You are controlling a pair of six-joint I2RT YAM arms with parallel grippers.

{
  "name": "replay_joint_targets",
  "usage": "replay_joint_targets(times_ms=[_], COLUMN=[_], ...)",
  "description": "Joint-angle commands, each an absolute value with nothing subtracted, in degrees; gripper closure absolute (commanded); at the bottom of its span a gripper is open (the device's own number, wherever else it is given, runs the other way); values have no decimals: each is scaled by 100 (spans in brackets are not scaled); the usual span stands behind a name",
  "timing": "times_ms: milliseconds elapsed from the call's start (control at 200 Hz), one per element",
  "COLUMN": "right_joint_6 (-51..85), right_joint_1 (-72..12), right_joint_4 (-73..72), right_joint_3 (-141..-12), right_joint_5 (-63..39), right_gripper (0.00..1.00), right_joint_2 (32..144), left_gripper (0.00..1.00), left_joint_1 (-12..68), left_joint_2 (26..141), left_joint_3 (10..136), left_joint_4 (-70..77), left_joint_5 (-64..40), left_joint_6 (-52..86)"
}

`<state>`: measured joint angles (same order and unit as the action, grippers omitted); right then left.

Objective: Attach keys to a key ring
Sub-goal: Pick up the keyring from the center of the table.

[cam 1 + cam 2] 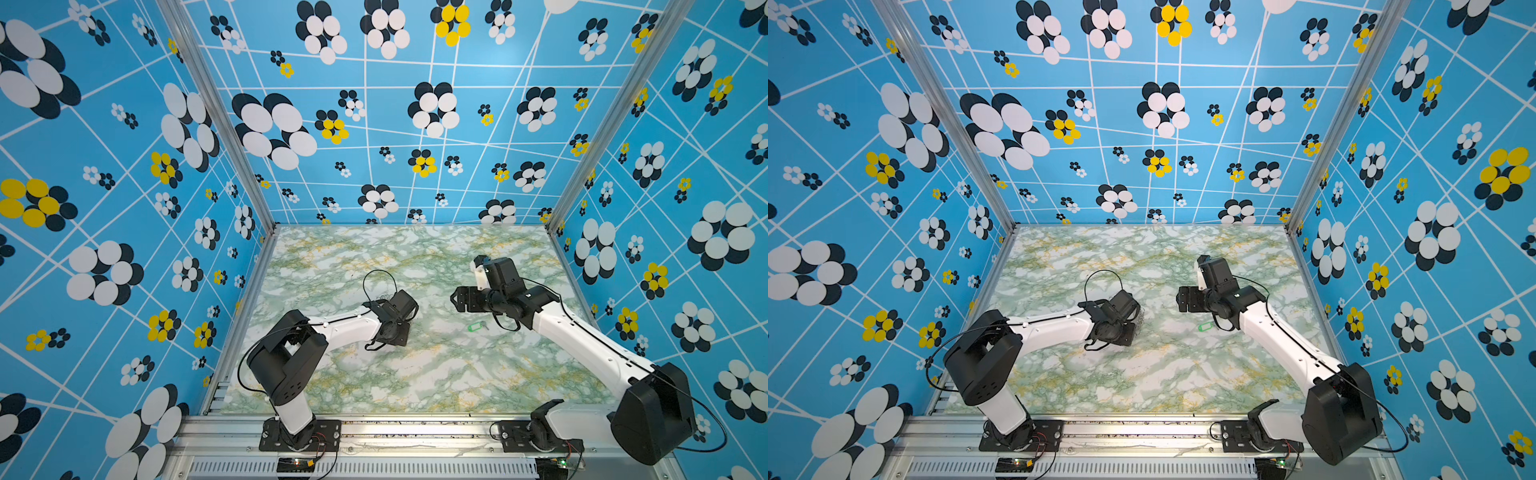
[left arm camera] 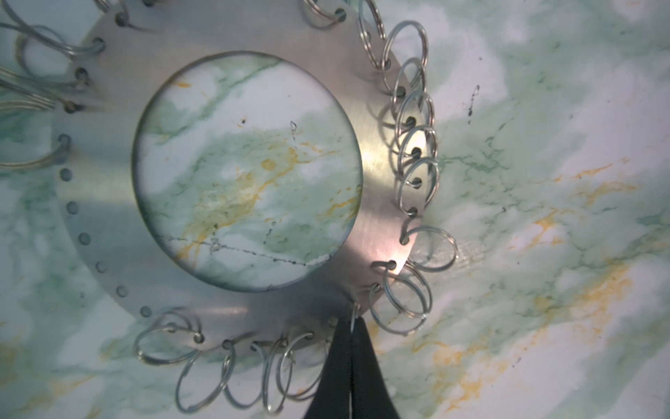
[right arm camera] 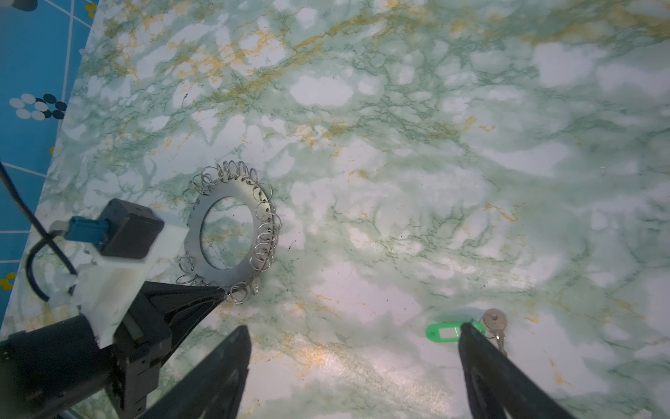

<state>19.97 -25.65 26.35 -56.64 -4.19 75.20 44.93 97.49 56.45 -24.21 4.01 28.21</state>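
Both top views: the small green plastic key tag [image 1: 473,328] is lying near your right gripper [image 1: 454,300]. Left wrist: your left gripper [image 2: 351,337] is pinching the flat grey metal key ring [image 2: 377,217] by one loop. Right wrist: jaws apart, one finger [image 3: 482,359] overlaps the tag in view but is well above it.

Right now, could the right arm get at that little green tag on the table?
Probably yes. The right gripper hangs open by the green tag, which lies uncovered on the table well below the raised fingers. The left gripper is off to the side, shut on the key ring.
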Motion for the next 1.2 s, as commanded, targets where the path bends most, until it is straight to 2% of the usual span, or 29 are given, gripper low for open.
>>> replay_joint_targets(times_ms=[0, 85, 195, 395, 575, 690, 920, 1194], right_joint_6=[1839, 1581, 1211, 619, 900, 995, 836, 481], right_joint_1=[-2606, -2610, -2617, -2613, -2628, -2628, -2648, -2733], right_joint_4=[2500, 2421, 2280, 1854, 622, 50, -53, -74], right_joint_3=[-5625, -5681, -5726, -5740, -5099, -4794, -4891, -4910], right_joint_5=[-464, -654, -1024, -2082, -3149, -3624, -4401, -5021], right_gripper=[8, 1, 1, 1, 11, 16, 32, 46], right_joint_2=[7353, 7288, 7146, 6764, 6010, 5622, 5477, 5330], left_gripper=[100, 100, 100, 100, 100, 100, 100, 100], left_joint_1=[4565, 4579, 4601, 4627, 4638, 4670, 4696, 4699], left_joint_2=[9176, 8594, 7702, 6103, 5806, 5640, 5640, 5998], left_joint_3=[5759, 5650, 5397, 4957, 5620, 5765, 5960, 6378], left_joint_4=[-2842, -2873, -2568, -1706, -2164, -1960, -1411, -1450], left_joint_5=[659, 665, 499, -498, -1176, -1673, -2544, -3534], left_joint_6=[2250, 1617, 759, -620, -1288, -1430, -1506, -1616])
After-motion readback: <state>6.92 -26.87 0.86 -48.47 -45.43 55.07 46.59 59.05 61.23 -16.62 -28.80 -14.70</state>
